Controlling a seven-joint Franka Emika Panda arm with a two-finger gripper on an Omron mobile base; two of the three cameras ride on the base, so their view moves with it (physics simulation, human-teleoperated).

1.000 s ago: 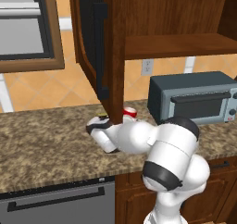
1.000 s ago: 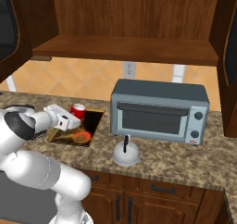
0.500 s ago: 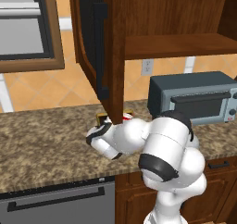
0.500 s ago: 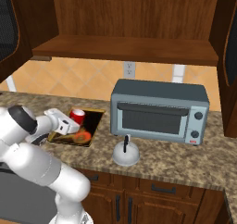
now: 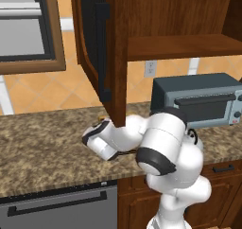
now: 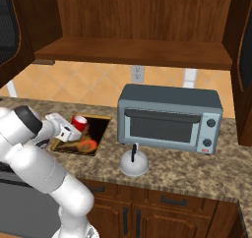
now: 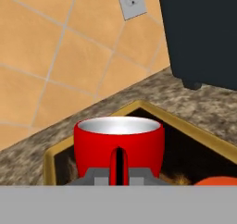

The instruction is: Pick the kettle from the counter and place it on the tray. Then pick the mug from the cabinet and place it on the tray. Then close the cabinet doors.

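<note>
Cabinet [image 6: 133,52]: wall cupboard, shelf bare. Cabinet doors [image 5: 97,48]: both swung open, the bar handle of one showing in the left base view. Bench [image 6: 197,173]: granite worktop carrying all loose items. Toaster oven [image 6: 170,116]: grey, standing at the back of the bench. Tray [image 6: 101,130]: lies at 9 o'clock of the toaster oven in the right base view. Kettle [image 6: 134,161]: upright on the bench at 4 o'clock of the tray, just beside it and not on it. Mug [image 6: 78,122]: red, tilted to the right, over the tray's 10 o'clock corner; whether its base touches the tray cannot be told. Gripper [image 6: 69,131]: clenched on the mug's near side, at 8 o'clock of it. Step in hand, by judgement: setting the mug on the tray. Next move calls for lowering until the mug rests flat inside the rim, releasing, then backing off without tipping it; the doors remain to be shut, and the kettle appears unplaced.
</note>
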